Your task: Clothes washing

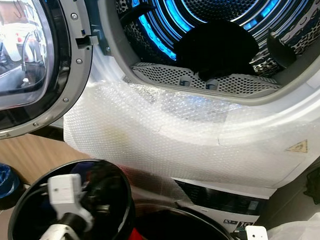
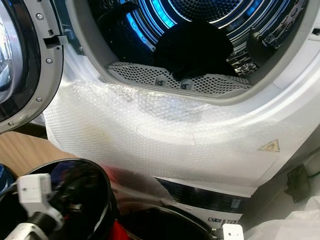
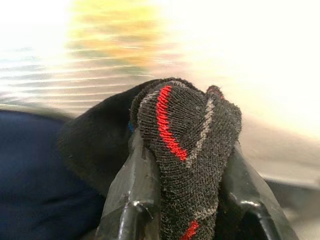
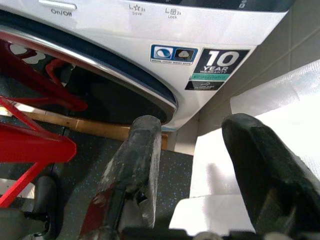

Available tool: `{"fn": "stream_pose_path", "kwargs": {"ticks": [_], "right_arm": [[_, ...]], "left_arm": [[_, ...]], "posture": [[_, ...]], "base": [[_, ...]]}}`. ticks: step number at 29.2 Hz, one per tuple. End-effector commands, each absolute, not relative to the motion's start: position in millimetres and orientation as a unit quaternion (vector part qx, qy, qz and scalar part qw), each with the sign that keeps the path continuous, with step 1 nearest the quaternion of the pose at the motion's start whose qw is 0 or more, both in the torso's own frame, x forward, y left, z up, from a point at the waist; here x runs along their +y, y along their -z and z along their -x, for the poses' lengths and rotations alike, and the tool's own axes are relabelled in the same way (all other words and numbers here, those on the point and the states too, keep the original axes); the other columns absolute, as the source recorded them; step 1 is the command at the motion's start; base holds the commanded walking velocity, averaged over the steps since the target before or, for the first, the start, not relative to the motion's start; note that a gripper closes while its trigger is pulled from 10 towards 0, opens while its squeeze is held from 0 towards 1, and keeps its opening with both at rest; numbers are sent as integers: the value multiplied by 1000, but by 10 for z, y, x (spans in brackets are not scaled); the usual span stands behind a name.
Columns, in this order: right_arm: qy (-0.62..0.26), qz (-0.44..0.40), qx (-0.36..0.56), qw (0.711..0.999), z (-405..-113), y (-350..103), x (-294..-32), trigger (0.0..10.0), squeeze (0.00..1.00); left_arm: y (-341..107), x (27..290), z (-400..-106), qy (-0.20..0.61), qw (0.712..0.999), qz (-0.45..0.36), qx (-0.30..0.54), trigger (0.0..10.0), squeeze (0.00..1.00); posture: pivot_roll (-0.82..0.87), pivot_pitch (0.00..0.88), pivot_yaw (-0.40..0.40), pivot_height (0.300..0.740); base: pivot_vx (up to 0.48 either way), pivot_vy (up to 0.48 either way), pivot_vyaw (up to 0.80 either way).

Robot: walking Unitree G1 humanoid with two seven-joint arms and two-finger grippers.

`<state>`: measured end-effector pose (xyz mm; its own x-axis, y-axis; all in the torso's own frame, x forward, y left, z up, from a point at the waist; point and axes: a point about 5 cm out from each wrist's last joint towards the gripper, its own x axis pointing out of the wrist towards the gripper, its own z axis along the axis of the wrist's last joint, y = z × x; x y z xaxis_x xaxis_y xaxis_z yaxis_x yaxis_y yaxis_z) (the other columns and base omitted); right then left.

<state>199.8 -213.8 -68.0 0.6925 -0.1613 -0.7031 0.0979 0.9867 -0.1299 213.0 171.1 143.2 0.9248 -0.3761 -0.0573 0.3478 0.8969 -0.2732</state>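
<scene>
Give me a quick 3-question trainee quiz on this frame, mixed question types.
1. True or false: the door of the upper machine is shut.
2. What does the left gripper hold between its fingers?
A. a white towel
B. a black sock with red and grey stripes
C. nothing
3. Fill in: a dark garment already lies inside the lit ____.

Key
1. False. The door is swung open to the left, and the drum is exposed above the bubble wrap taped over the front panel.
2. B. The sock is pinched between the two black fingers.
3. drum. The right gripper is open and holds nothing, low beside the lower machine.
</scene>
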Motion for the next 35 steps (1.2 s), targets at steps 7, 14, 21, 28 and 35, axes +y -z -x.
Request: {"fn": "stream_pose_path", "kwargs": {"ticks": [7, 14, 21, 28, 35], "right_arm": [[74, 32, 390, 917, -1991, 691, -2118, 10000, 0], [100, 15, 384, 918, -1963, 695, -2147, 10000, 0], [122, 11, 389, 913, -1839, 734, -2236, 10000, 0], [167, 7, 398, 902, -1555, 801, -2421, 10000, 0], [214, 15, 401, 891, -1160, 842, -2645, 10000, 0]], "left_arm": [[-2247, 1362, -2394, 458, 888, -8, -41, 0, 0], [-2850, 1142, -2912, 563, 807, -139, -111, 0, 0], [-3361, 968, -3145, 620, 750, -158, -170, 0, 0], [-4116, 863, -3722, 479, 817, -129, -295, 0, 0], [-3850, 990, -4089, 312, 923, -76, -212, 10000, 0]], "posture": [[296, 0, -36, 740], [216, 0, -4, 740], [149, 0, 21, 740], [11, 0, 57, 740], [-156, 0, 86, 740]], "base": [[0, 0, 0], [0, 0, 0], [0, 0, 0], [0, 0, 0], [0, 0, 0]]}}
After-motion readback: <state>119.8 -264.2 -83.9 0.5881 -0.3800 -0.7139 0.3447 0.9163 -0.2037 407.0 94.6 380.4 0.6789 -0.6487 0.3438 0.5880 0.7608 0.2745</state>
